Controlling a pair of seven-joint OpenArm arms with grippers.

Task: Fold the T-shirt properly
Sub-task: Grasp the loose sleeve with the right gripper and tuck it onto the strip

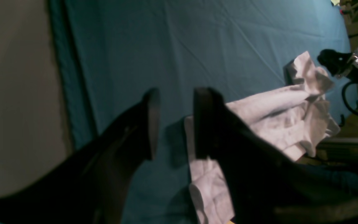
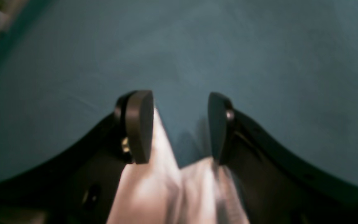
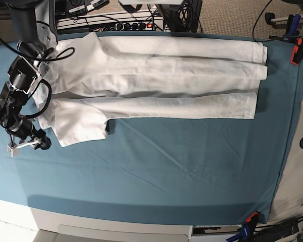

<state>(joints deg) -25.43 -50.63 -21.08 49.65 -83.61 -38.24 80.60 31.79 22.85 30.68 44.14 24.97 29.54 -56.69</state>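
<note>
Right gripper (image 2: pixel 179 127) sits spread over the T-shirt (image 3: pixel 156 75) edge (lining up a pinch, I'd guess); left gripper (image 1: pixel 174 124) spread, empty.

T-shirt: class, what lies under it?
The T-shirt lies spread on the teal cloth, which shows all around it. Whatever is directly beneath the shirt is covered and cannot be seen.

Right end effector (image 2: pixel 180 126): two matte black curved fingers, flat rounded dark pads, silver screw head on one finger, brass-coloured fastener on other. Left end effector (image 1: pixel 174 123): black fingers, flat rectangular tips, blurred. Base view: right arm (image 3: pixel 17 91) black, cylindrical segments, black cables looped alongside, small white bracket near wrist.
</note>
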